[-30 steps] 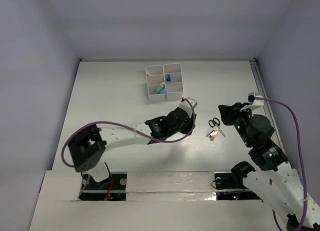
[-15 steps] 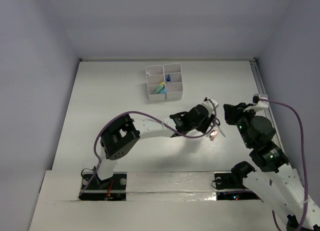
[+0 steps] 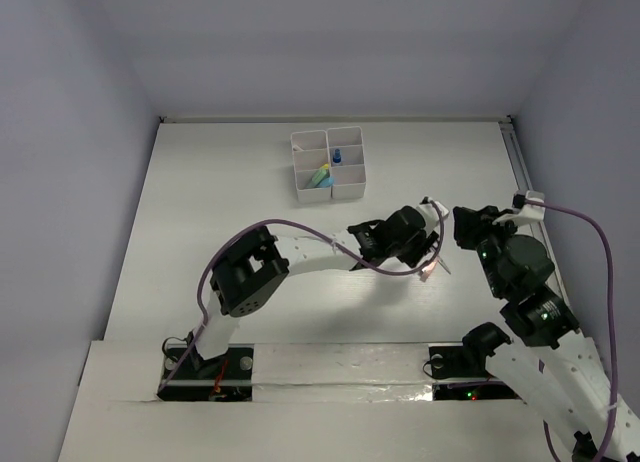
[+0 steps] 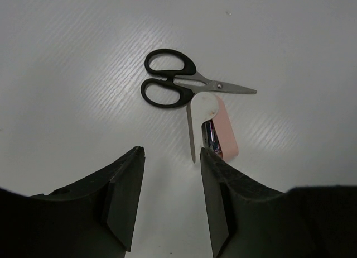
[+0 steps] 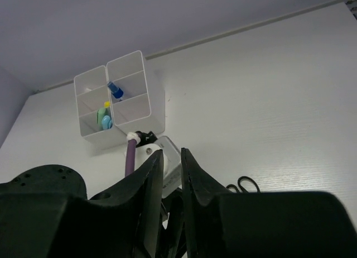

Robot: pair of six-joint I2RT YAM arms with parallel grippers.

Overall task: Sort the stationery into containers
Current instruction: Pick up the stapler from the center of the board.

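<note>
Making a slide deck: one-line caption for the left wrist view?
Open left gripper hovering over black scissors and a pink stapler on the table.

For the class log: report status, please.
Left gripper jaws open, empty, above scissors and pink stapler. Right gripper nearly shut, empty. Organizer partly filled. Nothing blocking.

The top external view is taken from above and behind the arm bases, angled down over the whole white table (image 3: 200,202). The left wrist view is aimed steeply down at close range between its own dark tool fingers (image 4: 125,196) onto the black-handled steel scissors (image 4: 178,87). The right wrist view is directed low across the table toward the rear wall. The white plastic six-compartment organizer (image 5: 120,99) is shared with the overhead view, as are the scissors.
</note>
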